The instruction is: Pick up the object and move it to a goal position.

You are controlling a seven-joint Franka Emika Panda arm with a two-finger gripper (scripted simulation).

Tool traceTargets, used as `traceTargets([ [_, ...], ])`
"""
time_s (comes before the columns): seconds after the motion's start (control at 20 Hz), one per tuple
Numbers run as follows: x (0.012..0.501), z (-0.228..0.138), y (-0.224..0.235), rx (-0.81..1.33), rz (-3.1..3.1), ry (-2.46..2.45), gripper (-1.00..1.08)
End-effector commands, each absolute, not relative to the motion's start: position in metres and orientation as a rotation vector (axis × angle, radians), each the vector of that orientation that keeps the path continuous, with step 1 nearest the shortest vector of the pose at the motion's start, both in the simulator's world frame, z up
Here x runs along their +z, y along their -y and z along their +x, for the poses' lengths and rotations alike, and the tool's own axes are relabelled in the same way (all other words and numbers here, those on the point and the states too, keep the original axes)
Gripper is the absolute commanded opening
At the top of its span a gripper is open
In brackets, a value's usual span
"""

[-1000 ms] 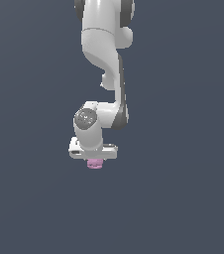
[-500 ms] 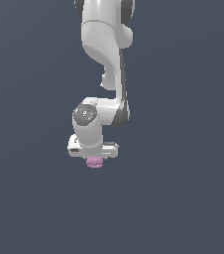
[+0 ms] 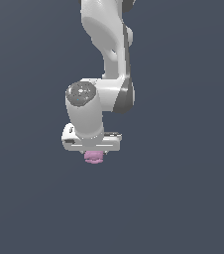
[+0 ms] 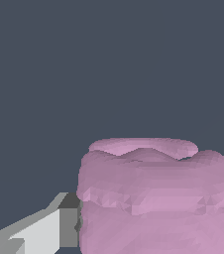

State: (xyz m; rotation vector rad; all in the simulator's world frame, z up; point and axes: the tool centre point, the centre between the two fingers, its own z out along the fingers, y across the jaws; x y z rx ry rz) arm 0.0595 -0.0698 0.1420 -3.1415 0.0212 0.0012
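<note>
Plain dark-grey bkgd, jaws pinching pink object (image 3: pixel 93 157) (image 4: pixel 153 198) under white arm (image 3: pixel 106 59).

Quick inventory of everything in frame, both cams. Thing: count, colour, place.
object: 1, pale pink, lumpy blob between the pincer fingers; in the exterior view it pokes out just under the pincer.
background surface: 1, plain dark grey-blue, fills both views; no other items or goal marker visible.
pincer fingers: 2, light grey, one on each side of the object, pressed against it in the wrist view.
pincer: 1, white, pointing down, shut on the object.
arm: 1, white with dark joints, coming down from the top of the exterior view.
</note>
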Motion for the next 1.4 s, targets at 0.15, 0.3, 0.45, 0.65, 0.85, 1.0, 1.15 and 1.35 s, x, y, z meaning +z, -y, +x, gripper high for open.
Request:
traceTargets([
  [0.15,0.202,0.070,0.065,0.000,-3.142,-0.021,-1.00],
  [0.3,0.235,0.076,0.062,0.000,-3.142,-0.021,-1.00],
  [0.45,0.263,0.082,0.060,0.000,-3.142,-0.021,-1.00],
  [0.65,0.292,0.088,0.058,0.000,-3.142,-0.021,-1.00],
  [0.85,0.311,0.093,0.056,0.000,-3.142,-0.021,-1.00],
  [1.0,0.320,0.095,0.055,0.000,-3.142,-0.021,-1.00],
  [1.15,0.325,0.097,0.055,0.000,-3.142,-0.021,-1.00],
  [1.35,0.327,0.098,0.055,0.000,-3.142,-0.021,-1.00],
])
